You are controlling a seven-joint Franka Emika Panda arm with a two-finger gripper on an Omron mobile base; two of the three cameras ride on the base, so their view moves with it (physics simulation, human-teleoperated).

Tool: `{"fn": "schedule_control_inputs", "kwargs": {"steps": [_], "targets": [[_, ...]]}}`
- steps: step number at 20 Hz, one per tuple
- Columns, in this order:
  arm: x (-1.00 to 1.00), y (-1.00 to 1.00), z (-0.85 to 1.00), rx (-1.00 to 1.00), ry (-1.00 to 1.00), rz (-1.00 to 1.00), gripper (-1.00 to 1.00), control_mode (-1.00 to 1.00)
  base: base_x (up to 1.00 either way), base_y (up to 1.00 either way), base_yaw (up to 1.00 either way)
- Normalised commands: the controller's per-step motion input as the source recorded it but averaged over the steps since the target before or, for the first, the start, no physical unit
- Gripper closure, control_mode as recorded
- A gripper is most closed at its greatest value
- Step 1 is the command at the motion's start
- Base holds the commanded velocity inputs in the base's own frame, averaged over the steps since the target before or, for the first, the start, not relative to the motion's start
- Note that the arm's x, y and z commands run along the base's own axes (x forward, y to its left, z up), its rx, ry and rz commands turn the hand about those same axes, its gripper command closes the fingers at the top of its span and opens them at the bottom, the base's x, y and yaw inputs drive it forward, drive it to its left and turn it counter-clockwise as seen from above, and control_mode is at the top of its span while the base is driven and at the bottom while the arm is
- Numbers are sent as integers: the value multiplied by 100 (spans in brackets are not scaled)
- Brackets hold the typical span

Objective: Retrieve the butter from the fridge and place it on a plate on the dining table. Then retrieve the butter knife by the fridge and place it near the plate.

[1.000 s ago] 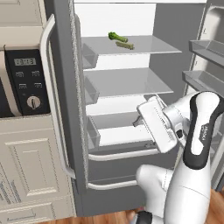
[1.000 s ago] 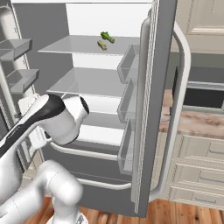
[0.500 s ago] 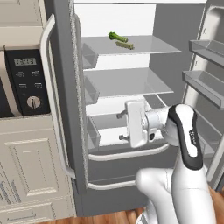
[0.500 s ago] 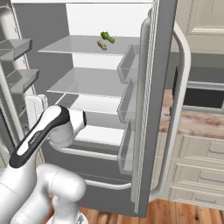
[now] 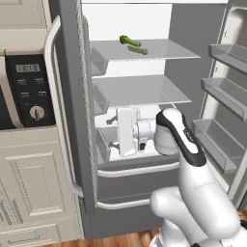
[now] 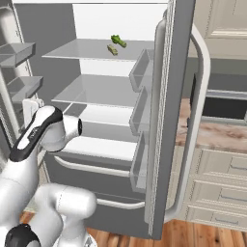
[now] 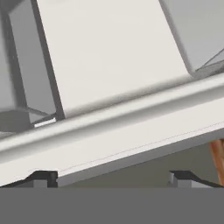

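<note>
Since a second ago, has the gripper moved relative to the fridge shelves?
Yes. In the left base view the gripper has swung left, from the right side of the fridge's lower shelf toward its left wall, fingers open.

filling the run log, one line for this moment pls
fridge: doors open | gripper: open, empty, at lower shelf | butter: top shelf beside green vegetable, untouched

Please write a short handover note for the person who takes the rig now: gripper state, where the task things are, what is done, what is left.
Gripper: open, holding nothing, at the fridge's lowest shelf level.
Both fridge doors are open.
Top shelf: a green leafy vegetable with a small pale stick beside it, probably the butter.
Done: fridge opened.
Left: grasp the butter, put it on the plate, then fetch the butter knife and put it near the plate.
</note>
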Motion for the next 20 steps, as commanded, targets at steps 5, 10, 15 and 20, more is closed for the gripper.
{"fn": "schedule_control_inputs", "kwargs": {"steps": [5, 10, 15, 20], "targets": [[54, 56, 0, 0, 0, -7, -100, -100, 0, 0, 0], [41, 46, 0, 0, 0, -5, -100, -100, 0, 0, 0], [23, 64, 0, -4, 5, -8, -100, -100, 0, 0, 0], [7, 67, 3, -10, 9, -11, -100, -100, 0, 0, 0]]}}
